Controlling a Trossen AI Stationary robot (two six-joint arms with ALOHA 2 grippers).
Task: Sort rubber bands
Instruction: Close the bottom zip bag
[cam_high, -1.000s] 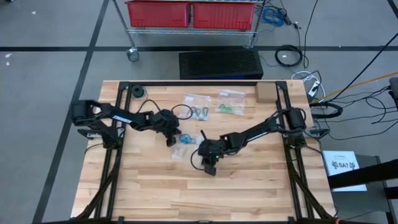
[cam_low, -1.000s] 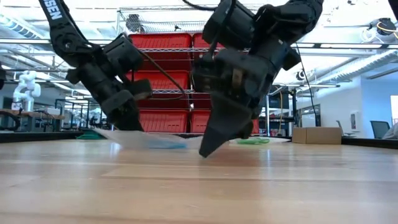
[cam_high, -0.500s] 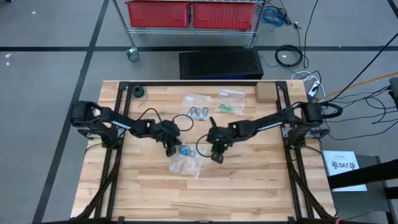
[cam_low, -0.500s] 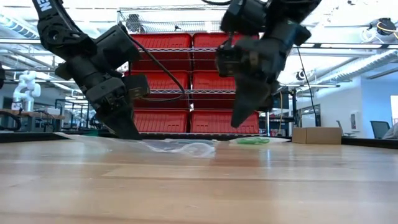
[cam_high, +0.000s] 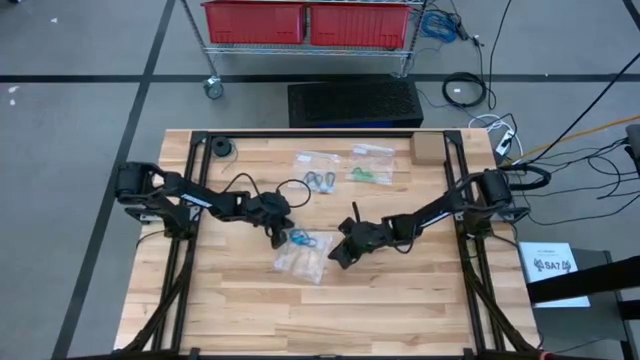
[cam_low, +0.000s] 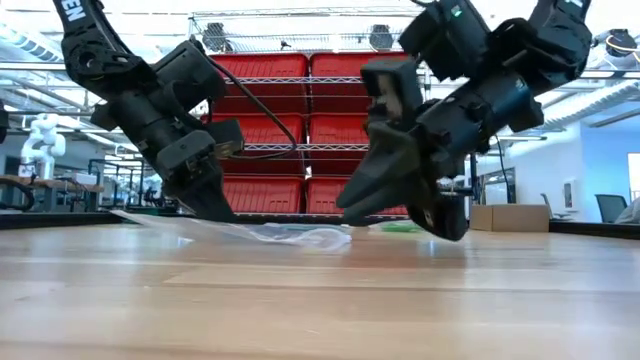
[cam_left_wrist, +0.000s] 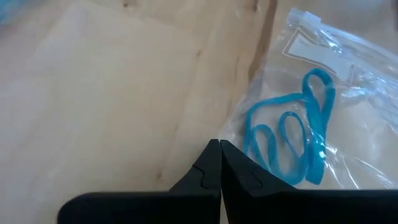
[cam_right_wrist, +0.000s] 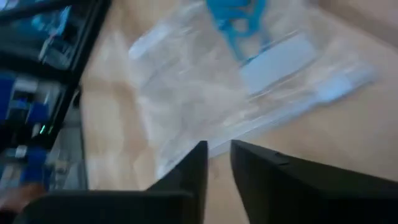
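Right gripper (cam_high: 337, 258) has swung back down and toward the near edge from where it hung half a second ago, now low beside the clear bag (cam_high: 300, 258) at mid-table; its fingers, shut a moment back, have parted a sliver and hold nothing. Left gripper (cam_high: 278, 240) has barely shifted: clenched, tip down at the bag's far-left corner. I can't tell whether it pins the plastic or only touches it. The blue rubber bands (cam_high: 300, 239) lie bunched at the bag's far end, just beside the left tip. I read this as the right arm lining up to take the bag's mouth. Left wrist view shows the blue loops (cam_left_wrist: 292, 137) under the plastic, so bagged; the high view can't settle that. High view alone shows the other bags: grey bands (cam_high: 320, 180) and green bands (cam_high: 368, 175) farther back.
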